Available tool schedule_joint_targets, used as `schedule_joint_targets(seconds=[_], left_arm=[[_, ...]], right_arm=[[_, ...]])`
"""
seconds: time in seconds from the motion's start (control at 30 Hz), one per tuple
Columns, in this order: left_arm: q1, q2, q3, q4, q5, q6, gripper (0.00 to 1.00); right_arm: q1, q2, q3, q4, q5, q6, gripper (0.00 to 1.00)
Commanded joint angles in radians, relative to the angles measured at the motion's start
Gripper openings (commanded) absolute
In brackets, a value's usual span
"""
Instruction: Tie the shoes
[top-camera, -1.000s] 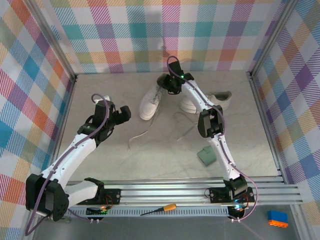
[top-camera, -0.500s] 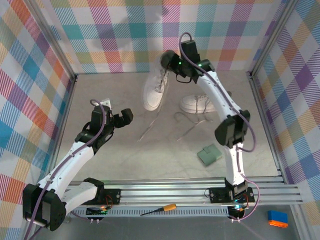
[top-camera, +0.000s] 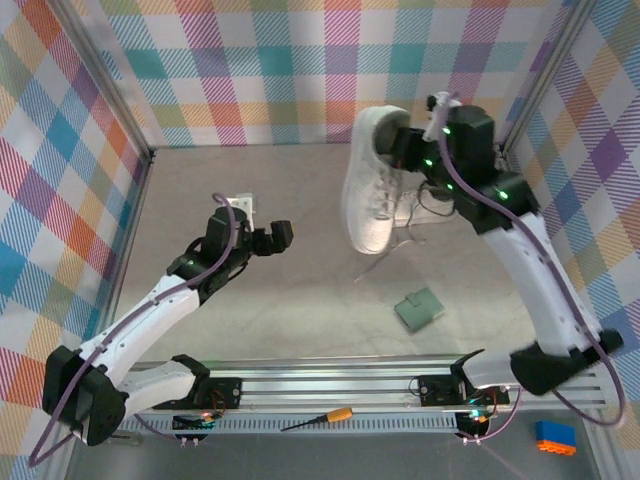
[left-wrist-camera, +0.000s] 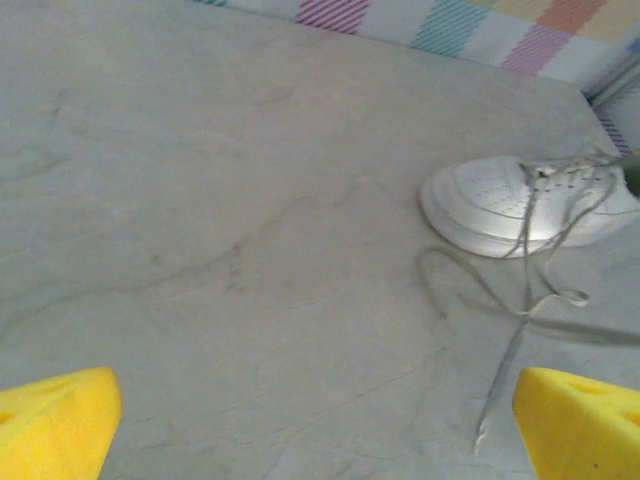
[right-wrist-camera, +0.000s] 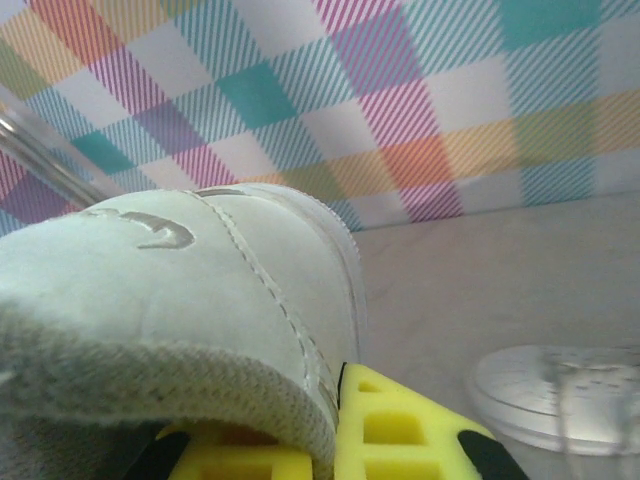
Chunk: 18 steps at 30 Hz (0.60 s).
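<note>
Left hand (top-camera: 268, 238), nine o'clock, jaws wide, empty above the table (top-camera: 250, 320). Right hand (top-camera: 405, 150), one o'clock, pinches the heel of one shoe (top-camera: 365, 195), hoisted, laces (top-camera: 385, 258) trailing; second shoe (left-wrist-camera: 490, 205) on the table. Risk: the thin heel grip slips and the shoe drops.

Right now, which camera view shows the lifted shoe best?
The top external view: the whole lifted shoe shows, held up by the right gripper. The right wrist view gives a close-up of its rim between the yellow fingers. The left wrist view faces the other shoe, on the table.
</note>
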Motion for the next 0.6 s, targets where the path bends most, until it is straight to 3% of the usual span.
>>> schedule_joint_targets(seconds=[0.0, 0.13, 0.27, 0.57], left_arm=[[-0.043, 0.037, 0.051, 0.001, -0.056, 0.029, 1.0], [-0.031, 0.028, 0.036, 0.021, -0.135, -0.023, 1.0], [0.033, -0.003, 0.021, -0.013, -0.128, -0.058, 1.0], [0.086, -0.112, -0.003, -0.179, -0.238, -0.099, 1.0]], right_arm=[[-0.004, -0.107, -0.027, 0.02, 0.087, -0.104, 0.0], [-0.001, -0.096, -0.059, -0.028, 0.017, -0.109, 0.0], [0.038, -0.031, -0.15, 0.047, -0.067, -0.038, 0.0], [0.181, 0.324, -0.231, 0.251, -0.062, 0.24, 0.0]])
